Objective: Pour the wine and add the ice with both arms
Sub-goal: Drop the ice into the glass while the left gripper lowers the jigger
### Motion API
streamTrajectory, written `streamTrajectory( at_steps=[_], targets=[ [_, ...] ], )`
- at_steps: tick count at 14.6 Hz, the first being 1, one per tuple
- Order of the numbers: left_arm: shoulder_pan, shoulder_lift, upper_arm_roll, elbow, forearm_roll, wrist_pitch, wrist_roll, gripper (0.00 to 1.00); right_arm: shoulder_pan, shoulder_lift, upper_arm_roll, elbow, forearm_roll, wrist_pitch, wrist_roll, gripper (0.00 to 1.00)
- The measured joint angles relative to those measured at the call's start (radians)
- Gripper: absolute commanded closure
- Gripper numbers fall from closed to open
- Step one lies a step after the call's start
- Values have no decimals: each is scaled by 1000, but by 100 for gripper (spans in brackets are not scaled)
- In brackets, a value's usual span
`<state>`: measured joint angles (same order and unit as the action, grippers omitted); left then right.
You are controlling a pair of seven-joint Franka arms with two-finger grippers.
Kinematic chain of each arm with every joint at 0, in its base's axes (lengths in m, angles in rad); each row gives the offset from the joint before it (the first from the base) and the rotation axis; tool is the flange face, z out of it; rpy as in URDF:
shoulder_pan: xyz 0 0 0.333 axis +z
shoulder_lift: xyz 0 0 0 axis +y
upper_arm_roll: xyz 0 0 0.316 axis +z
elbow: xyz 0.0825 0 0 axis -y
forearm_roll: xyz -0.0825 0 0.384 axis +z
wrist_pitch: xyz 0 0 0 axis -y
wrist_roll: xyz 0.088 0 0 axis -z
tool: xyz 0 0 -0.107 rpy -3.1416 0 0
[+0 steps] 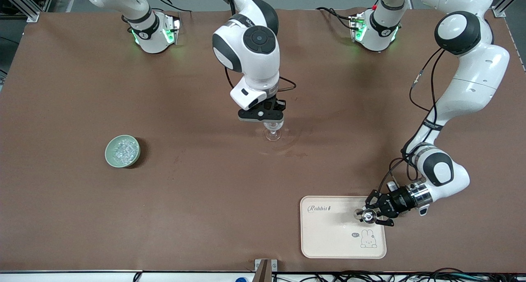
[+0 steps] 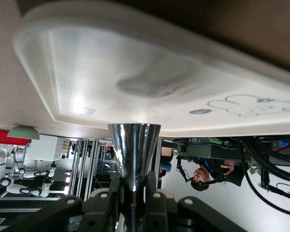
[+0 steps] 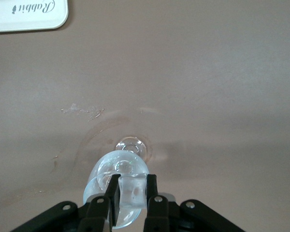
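Pinching one clear ice cube (image 3: 133, 191) between its fingers, the right gripper (image 1: 263, 116) hangs straight over the wine glass (image 1: 272, 133) at mid-table. The rest of the ice (image 1: 122, 150) is heaped in the pale green bowl (image 1: 107, 156), at about nine o'clock from the glass and well apart from it.

From the front the gripper covers most of the glass, so only its lower bowl and foot show, and the cube cannot be seen there. The right wrist view shows the cube just above the rim of the glass (image 3: 104, 176).

At about four o'clock from the glass, the left gripper (image 1: 372, 215) is clamped on the narrow waist of a shiny metal cup (image 2: 134, 150), held over the three o'clock edge of the cream tray (image 1: 328, 241). Whether the cup holds anything cannot be told, and the left wrist view cuts off its lower half.

The tray sits close to the six o'clock edge of the table (image 1: 205, 212). Wide bare brown surface lies between bowl, glass and tray. Faint ring marks surround the foot of the glass.
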<state>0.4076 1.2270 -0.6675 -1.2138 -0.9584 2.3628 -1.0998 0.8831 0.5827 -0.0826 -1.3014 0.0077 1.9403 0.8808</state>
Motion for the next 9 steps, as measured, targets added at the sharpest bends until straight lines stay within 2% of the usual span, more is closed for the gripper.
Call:
streamTrajectory(
  at_steps=[3,4,5,6,7,8,9],
  targets=[
    [-1,13,2,2,0,23,26,94,25,9,-1,0,-15,-1,7,72],
    [-1,17,3,2,0,28,34,92,35,12,-1,0,-22,-1,17,64],
    [-2,20,3,2,0,30,45,89,44,14,-1,0,-28,-2,26,44],
    [-1,23,4,2,0,31,61,81,50,16,-1,0,-31,-2,33,33],
    [-1,23,4,2,-3,30,73,66,52,16,-2,0,-32,-2,35,13],
    [-2,24,4,2,-3,30,81,49,52,16,-3,1,-33,-2,36,0],
    [-2,24,6,2,-3,30,84,28,52,16,-7,2,-36,-2,36,0]
  ],
)
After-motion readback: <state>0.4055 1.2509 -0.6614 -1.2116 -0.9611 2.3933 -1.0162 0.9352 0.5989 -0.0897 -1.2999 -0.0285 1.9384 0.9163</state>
